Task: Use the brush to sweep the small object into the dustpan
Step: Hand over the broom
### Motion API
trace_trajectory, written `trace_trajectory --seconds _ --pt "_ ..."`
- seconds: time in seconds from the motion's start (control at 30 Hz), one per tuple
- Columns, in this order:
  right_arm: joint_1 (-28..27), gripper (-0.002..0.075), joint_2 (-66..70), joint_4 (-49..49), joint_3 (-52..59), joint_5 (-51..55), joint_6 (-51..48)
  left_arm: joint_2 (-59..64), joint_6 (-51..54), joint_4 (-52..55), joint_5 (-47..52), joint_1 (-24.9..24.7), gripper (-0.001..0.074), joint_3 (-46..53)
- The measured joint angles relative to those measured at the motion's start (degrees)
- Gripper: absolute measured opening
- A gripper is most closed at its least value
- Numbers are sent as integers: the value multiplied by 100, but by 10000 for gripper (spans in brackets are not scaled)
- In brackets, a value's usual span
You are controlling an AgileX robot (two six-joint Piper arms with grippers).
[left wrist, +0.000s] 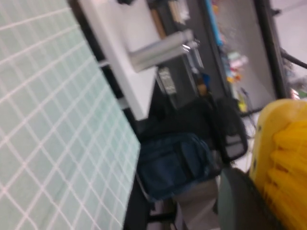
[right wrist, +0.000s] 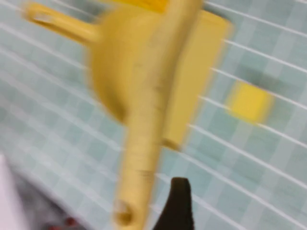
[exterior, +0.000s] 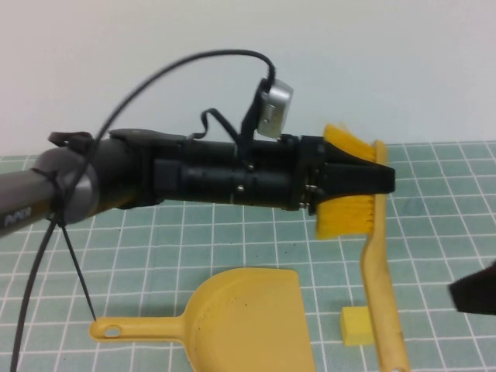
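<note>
A plain pale wall [exterior: 248, 46] rises directly behind the green gridded mat [exterior: 194, 240]. Past the mat's edge, in the left wrist view, stand a white table [left wrist: 124, 62], dark bags [left wrist: 177, 163] and cluttered shelving [left wrist: 225, 52].

Even bright light, soft shadows, high view sharp, both wrist views motion-blurred

No legible text, label, brand, number or sign anywhere; only faint, unreadable white marks on the dark left arm [exterior: 23, 209], well to the left of the yellow brush [exterior: 364, 198].
</note>
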Motion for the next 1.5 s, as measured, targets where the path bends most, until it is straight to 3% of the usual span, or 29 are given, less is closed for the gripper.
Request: trace_trajectory --seconds 0.2,0.33,0.53,0.87,1.37,1.5 --pt "-902 609 522 2956 -28 910 -1971 -13 121 -73 363 119 0 -9" --pt "-1357 609 895 3956 -28 937 -2397 -13 121 -73 363 140 0 -22" --pt "-1578 609 1233 4145 159 899 -3127 -13 80 -73 363 287 0 -22" --pt "-1578 609 1282 4610 1834 833 -5251 -13 58 -73 363 340 0 -22" --pt "-1578 609 1282 4738 2130 773 -4714 -13 -16 -73 363 340 0 -22" --pt "-1302 609 1282 4749 2130 748 -4541 -13 -115 -73 363 264 0 -22"
